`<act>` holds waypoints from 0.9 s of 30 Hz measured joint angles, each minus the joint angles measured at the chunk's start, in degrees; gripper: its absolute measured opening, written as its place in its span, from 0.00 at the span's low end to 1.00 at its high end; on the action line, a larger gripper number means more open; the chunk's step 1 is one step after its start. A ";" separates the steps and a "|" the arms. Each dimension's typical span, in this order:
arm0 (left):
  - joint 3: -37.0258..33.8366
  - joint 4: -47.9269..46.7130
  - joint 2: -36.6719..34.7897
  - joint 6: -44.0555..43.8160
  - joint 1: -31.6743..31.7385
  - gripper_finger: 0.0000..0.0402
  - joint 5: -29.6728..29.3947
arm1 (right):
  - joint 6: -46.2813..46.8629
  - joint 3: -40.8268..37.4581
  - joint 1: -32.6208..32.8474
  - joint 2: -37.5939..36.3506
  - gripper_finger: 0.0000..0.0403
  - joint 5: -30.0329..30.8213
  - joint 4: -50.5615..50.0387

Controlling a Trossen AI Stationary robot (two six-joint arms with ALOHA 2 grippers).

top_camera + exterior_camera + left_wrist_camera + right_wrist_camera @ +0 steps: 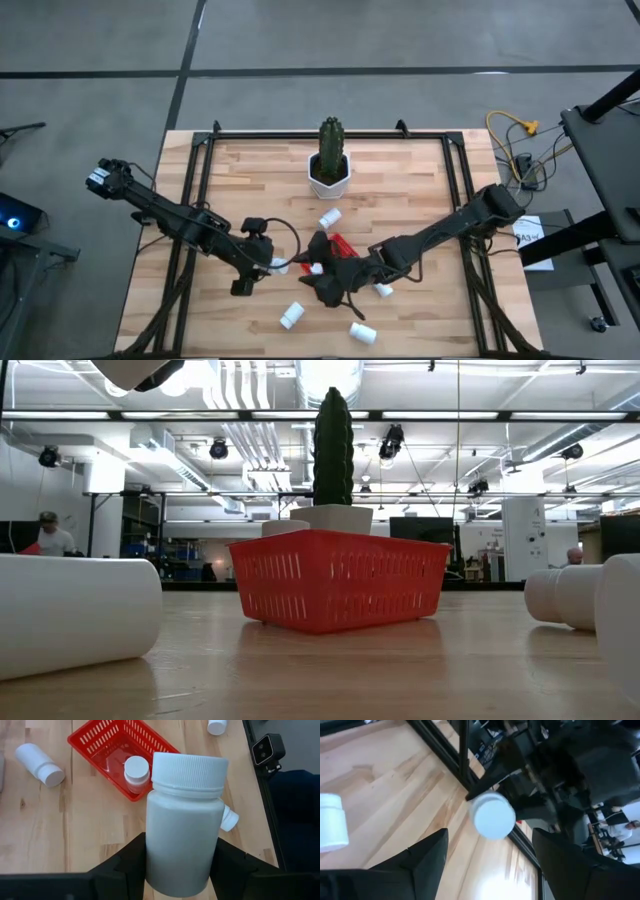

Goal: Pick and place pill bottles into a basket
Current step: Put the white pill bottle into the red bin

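Left end effector (181,870) grips an unlabeled pill bottle (184,820); right end effector (490,865) seemingly open.

Floor (300,35): grey and smooth, with dark lines across it.
Tabletop (250,165): light wood planks inside a black metal frame.
Ceiling (500,400): white pipes and beams, with dark round lamps hanging.
Cables (515,135): yellow and black, on the floor at 2 o'clock from the tabletop.
Person (50,535): far back, at 9 o'clock.
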 joint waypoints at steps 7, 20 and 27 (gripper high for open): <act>-0.06 0.04 0.02 0.02 0.00 0.39 0.33 | 0.11 0.53 -0.43 0.83 0.67 -0.12 2.24; -0.13 0.01 0.02 0.00 0.00 0.39 0.41 | -1.30 0.51 -1.71 2.95 0.65 -2.76 5.68; -0.13 0.03 0.02 0.00 0.00 0.39 0.42 | -2.95 0.73 -1.87 3.51 0.66 -3.62 5.97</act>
